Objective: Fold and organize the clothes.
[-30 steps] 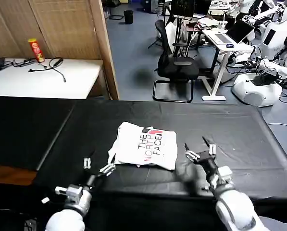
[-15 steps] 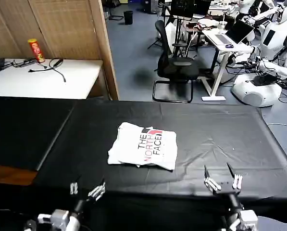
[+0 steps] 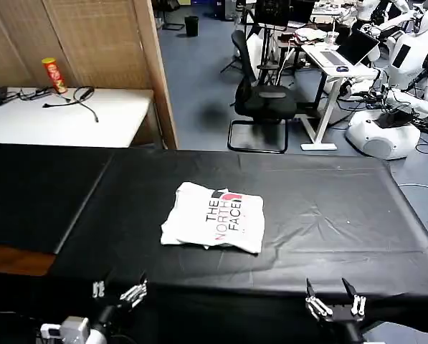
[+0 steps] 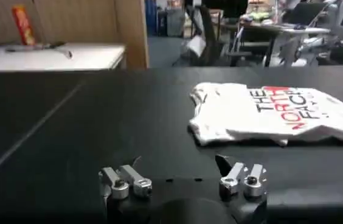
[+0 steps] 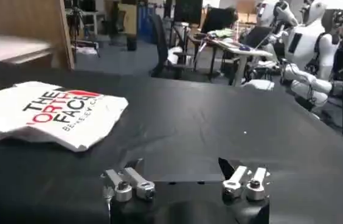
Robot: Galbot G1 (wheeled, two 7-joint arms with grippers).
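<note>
While our left gripper [image 3: 117, 292] and right gripper [image 3: 335, 307] hang spread and empty at the near table edge, well apart from the T-shirt [image 3: 214, 217], we judge the folding done, the shirt lying as a compact print-up rectangle mid-table [image 3: 328, 208].

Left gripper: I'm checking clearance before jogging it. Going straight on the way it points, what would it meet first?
Probably nothing: the open left gripper points along the bare black tablecloth, and the folded white printed T-shirt lies off to one side of that line, though depth is unclear.
</note>
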